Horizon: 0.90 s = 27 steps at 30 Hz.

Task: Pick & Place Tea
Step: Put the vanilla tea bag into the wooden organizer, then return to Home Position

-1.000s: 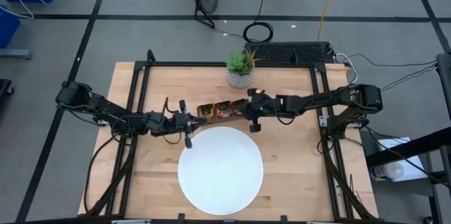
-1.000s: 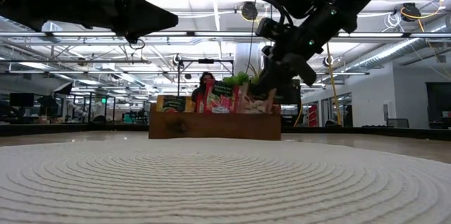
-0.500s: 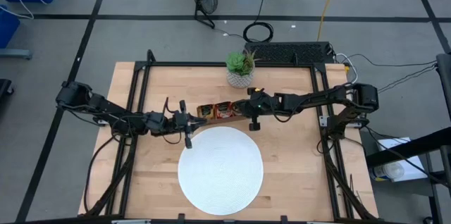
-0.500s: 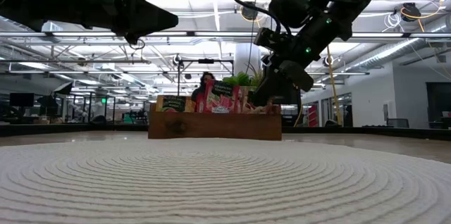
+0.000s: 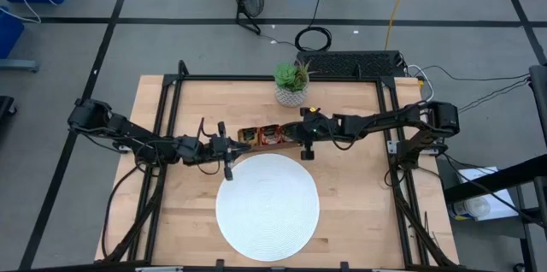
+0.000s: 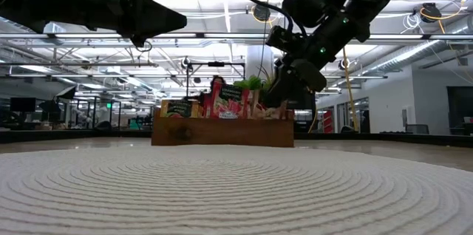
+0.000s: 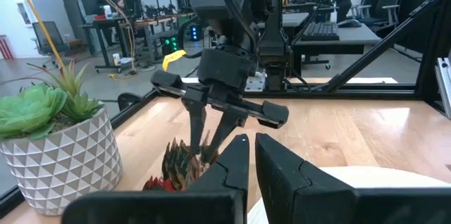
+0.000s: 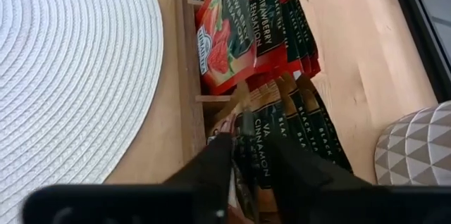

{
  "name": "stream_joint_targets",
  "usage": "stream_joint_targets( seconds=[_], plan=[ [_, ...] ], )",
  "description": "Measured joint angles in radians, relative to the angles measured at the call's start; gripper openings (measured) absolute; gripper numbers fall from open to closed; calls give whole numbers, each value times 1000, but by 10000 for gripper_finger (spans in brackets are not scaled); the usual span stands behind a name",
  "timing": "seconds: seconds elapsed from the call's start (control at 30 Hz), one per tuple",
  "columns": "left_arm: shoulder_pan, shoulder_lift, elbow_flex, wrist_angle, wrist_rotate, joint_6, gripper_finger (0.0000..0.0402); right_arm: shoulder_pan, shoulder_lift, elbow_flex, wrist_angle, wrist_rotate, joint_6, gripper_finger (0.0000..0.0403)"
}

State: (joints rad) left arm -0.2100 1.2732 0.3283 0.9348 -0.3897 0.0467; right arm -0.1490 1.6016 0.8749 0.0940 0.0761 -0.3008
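The tea sachets (image 8: 243, 30) stand packed on edge in the wooden tray (image 6: 222, 132), red ones in one compartment and tan ones with dark print in the next, just behind the white plate (image 5: 267, 206). The right gripper (image 8: 246, 150) reaches down into the tan sachets, its fingers set narrowly with sachets between them. The left gripper (image 7: 248, 155) hovers near the plate's edge beside the tray, fingers nearly together and empty; a potted plant (image 5: 291, 82) stands behind the tray.

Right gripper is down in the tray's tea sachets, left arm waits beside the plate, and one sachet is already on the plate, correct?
Not quite: the plate is bare in the high view. The right gripper is among the sachets in the tray; the left gripper waits beside the plate.
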Motion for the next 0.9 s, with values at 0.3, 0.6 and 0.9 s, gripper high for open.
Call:
stream_joint_targets(
  seconds=[0.3, 0.6, 0.9],
  plan=[
    [0, 0, 0, 2, 0, 0, 31, 0, -44, -2, 0, 0, 32, 170],
    [-7, -109, -2, -66, -17, 31, 30, 0, -334, 0, -133, 1, 121, 211],
    [-2, -543, -241, -247, -108, -28, 30, 7, -820, -206, -261, 1, 210, 209]
  ],
)
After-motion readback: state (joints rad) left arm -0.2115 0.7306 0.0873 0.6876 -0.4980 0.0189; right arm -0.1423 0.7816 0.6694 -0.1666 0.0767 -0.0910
